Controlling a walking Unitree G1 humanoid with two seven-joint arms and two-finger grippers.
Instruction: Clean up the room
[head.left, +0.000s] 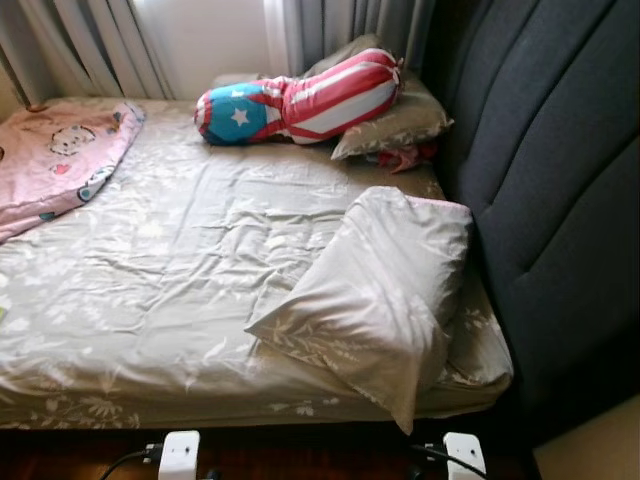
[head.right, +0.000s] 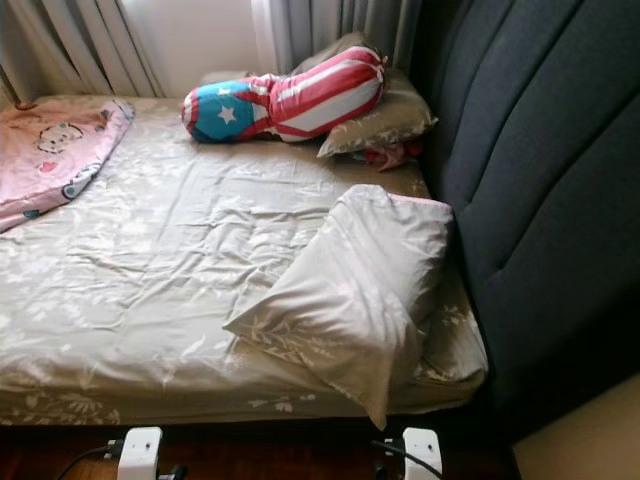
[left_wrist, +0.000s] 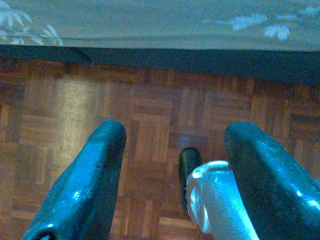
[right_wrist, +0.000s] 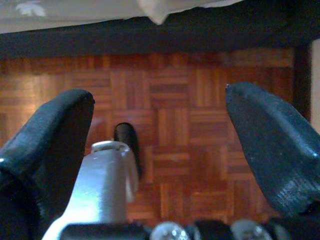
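Note:
A beige leaf-print pillow (head.left: 375, 290) lies askew on the near right corner of the bed, one corner hanging over the mattress edge. On the far side, a red, white and blue star-and-stripe bolster (head.left: 300, 98) rests on a second beige pillow (head.left: 395, 125). A pink cartoon blanket (head.left: 55, 160) lies bunched at the far left. Both arms hang low beside the bed. My left gripper (left_wrist: 176, 132) and right gripper (right_wrist: 159, 95) are open over the wood parquet floor (right_wrist: 200, 145), holding nothing.
The rumpled beige sheet (head.left: 180, 260) covers the mattress. A dark grey padded headboard (head.left: 560, 200) runs along the right. Something small and red (head.left: 405, 157) lies between the far pillow and the headboard. Grey curtains (head.left: 80, 45) hang behind the bed.

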